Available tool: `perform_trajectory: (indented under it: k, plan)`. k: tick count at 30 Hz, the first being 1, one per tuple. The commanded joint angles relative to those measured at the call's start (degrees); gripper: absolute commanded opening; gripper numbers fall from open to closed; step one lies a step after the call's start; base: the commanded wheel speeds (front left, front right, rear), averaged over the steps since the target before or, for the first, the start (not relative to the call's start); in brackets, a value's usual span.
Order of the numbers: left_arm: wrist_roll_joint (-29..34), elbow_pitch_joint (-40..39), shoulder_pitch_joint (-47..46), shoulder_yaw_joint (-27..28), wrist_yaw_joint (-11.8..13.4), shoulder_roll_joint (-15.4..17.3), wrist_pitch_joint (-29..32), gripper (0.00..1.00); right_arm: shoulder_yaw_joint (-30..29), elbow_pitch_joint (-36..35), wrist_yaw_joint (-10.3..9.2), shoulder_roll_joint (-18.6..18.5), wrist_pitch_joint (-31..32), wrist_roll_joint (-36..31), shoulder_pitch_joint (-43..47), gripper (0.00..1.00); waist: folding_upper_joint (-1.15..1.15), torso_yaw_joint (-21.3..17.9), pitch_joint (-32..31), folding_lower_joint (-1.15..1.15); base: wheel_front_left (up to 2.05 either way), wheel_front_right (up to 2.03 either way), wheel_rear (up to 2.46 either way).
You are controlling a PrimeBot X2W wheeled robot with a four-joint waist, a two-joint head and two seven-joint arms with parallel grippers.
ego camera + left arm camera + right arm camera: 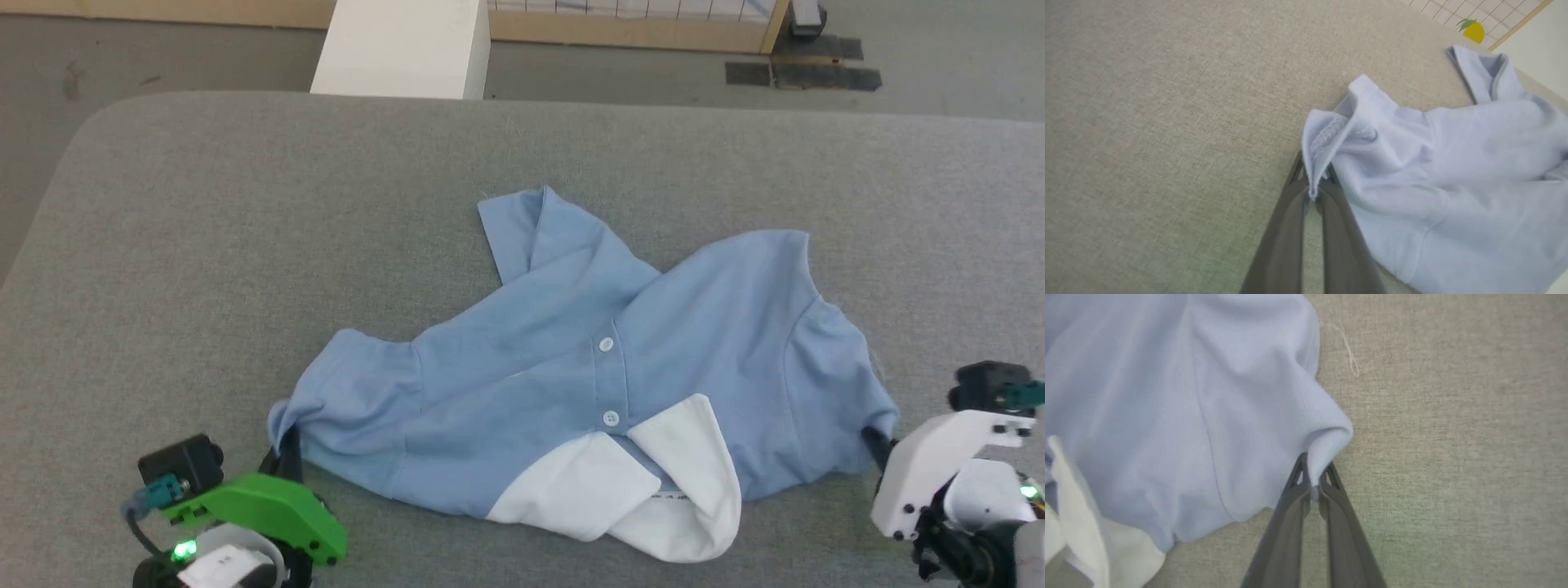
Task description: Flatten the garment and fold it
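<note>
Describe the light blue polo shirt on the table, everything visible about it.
The polo shirt is light blue, soft-looking knit with a white collar, spread open nearest the robot, and two white buttons on the placket. It lies front up but crumpled and skewed on the grey fabric table, its far part folded over. The left end effector is shut on one sleeve's hem; the right end effector is shut on a fold at the opposite edge.

The garment (pixel 506 359) is soft matt pale-blue knit with a fine piqué grain, its collar (pixel 604 490) a smoother white cloth and its buttons (pixel 605 345) glossy plastic, lying on a table (pixel 245 245) covered in coarse grey matt weave, with pale wood boarding (pixel 620 31) beyond the garment
</note>
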Motion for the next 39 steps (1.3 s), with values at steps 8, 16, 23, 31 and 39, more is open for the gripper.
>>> perform_trajectory:
  k: [8, 16, 23, 31, 39]
  plan:
    - [-8.7, -11.3, -7.9, 2.1, -4.8, -0.4, 2.5, 0.00, 1.4, -14.2, -0.08, -3.6, 2.6, 2.0, -3.0, 0.00, 0.00, -2.0, -1.8, 0.00, 0.00, 0.00, 0.00]
    - [-18.6, -16.8, -28.7, 4.7, -3.8, -1.6, 9.1, 0.00, 6.8, -17.4, -0.08, -16.8, 8.7, 1.6, -21.5, 0.00, 0.00, -4.1, 5.5, 0.00, 0.00, 0.00, 0.00]
    - [-13.6, -7.0, -55.6, 4.9, -0.2, 2.4, 9.8, 0.00, 13.5, -10.1, -0.08, -22.5, 9.6, -0.2, -48.0, 0.00, 0.00, -6.2, 15.9, 0.00, 0.00, 0.00, 0.00]
    - [-8.7, 3.3, -79.6, 5.2, 0.8, 3.3, 1.9, 0.00, 17.6, 0.5, -0.08, -21.2, 1.5, -4.8, -72.5, 0.00, 0.00, -8.3, 23.1, 0.00, 0.00, 0.00, 0.00]
    - [-7.5, 10.9, -91.8, 5.8, -1.9, 4.2, -5.2, 0.00, 17.5, 10.1, -0.08, -18.6, -12.0, -8.6, -87.7, 0.00, 0.00, -8.9, 24.3, 0.00, 0.00, 0.00, 0.00]
